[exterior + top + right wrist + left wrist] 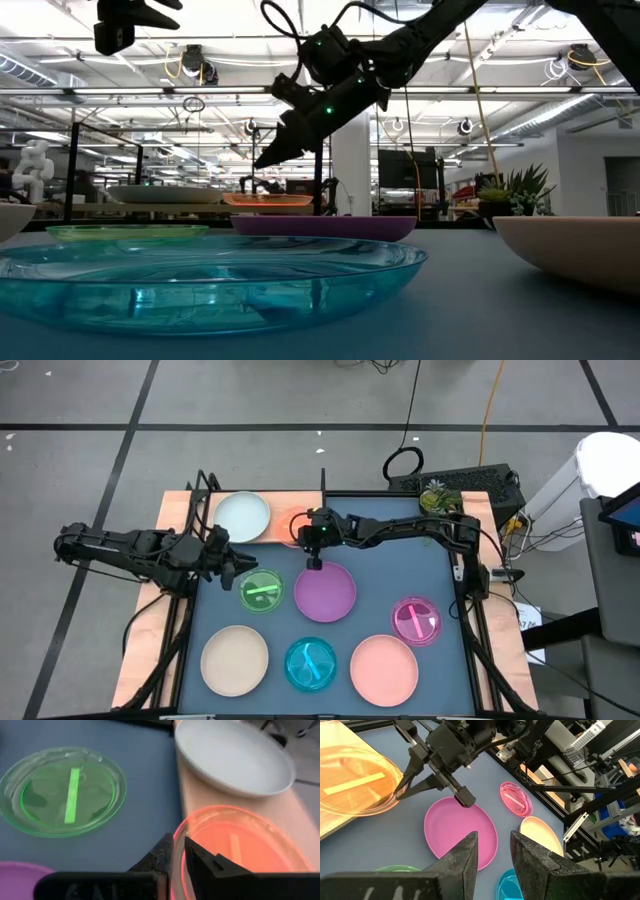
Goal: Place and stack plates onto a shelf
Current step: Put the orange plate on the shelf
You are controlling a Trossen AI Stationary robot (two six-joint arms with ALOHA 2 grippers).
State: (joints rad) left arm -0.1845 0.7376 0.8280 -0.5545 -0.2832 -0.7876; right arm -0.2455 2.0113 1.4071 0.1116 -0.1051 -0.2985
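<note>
Shelf carries the pale blue-white plate and, beside it, the orange plate with its stick stripe; right pincer sits at the orange plate's rim, fingers nearly closed across it. Left pincer hovers narrowly parted and empty near the green plate. Still on the table: green, purple, magenta, cream, teal, salmon; the high view mostly hides the orange plate behind the right arm.

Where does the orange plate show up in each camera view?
High: orange plate on the shelf, partly under the right gripper.
Low: middle distance, left of centre.
Left wrist: upper left.
Right wrist: lower right.
Shared landmark: the purple plate beside it.
</note>
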